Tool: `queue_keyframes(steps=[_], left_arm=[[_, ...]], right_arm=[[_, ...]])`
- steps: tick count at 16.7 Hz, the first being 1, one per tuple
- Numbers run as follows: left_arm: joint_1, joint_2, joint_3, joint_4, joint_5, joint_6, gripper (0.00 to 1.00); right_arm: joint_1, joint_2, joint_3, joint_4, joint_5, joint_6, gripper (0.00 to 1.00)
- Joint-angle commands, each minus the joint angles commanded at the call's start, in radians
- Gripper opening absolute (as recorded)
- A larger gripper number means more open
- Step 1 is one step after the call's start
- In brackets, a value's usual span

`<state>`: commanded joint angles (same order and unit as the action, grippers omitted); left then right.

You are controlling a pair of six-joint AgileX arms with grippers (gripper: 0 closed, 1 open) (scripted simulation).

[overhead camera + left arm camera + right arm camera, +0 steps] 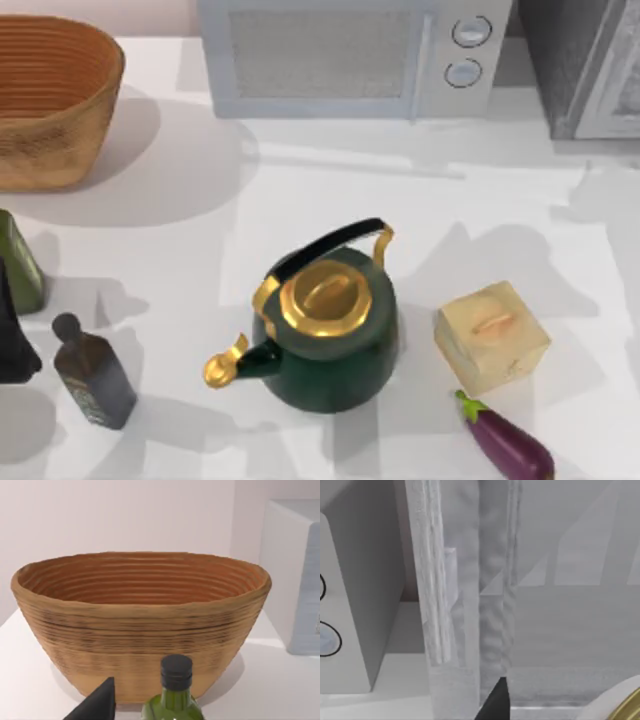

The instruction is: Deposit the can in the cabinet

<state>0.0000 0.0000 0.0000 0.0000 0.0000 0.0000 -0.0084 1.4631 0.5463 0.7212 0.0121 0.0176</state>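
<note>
The can (620, 702) appears at the right wrist view's edge as a whitish curved body with a gold rim, held up off the table. My right gripper (555, 714) is shut on it, with one dark fingertip (496, 700) showing beside it. Right in front stands the cabinet (470, 605), its pale grey framed door panel very close. From above, the cabinet (570, 70) is the dark speckled unit at the far right corner. My left gripper (8, 335) is parked at the table's left edge.
A white microwave (340, 55) stands at the back, left of the cabinet. A woven basket (50, 100) sits far left. A green kettle (330, 330), tan box (492, 335), eggplant (508, 440), dark bottle (92, 375) and green bottle (175, 700) stand on the table.
</note>
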Motion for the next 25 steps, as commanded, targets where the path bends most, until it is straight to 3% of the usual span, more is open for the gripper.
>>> queue_keyframes(steps=[8,25], left_arm=[[0.0,0.0,0.0,0.0,0.0,0.0,1.0],[0.0,0.0,0.0,0.0,0.0,0.0,1.0]], right_arm=[[0.0,-0.183,-0.068,-0.084,-0.002,-0.001,0.0],[0.008,-1.348,-0.507,-0.669,-0.011,-0.016,0.0]])
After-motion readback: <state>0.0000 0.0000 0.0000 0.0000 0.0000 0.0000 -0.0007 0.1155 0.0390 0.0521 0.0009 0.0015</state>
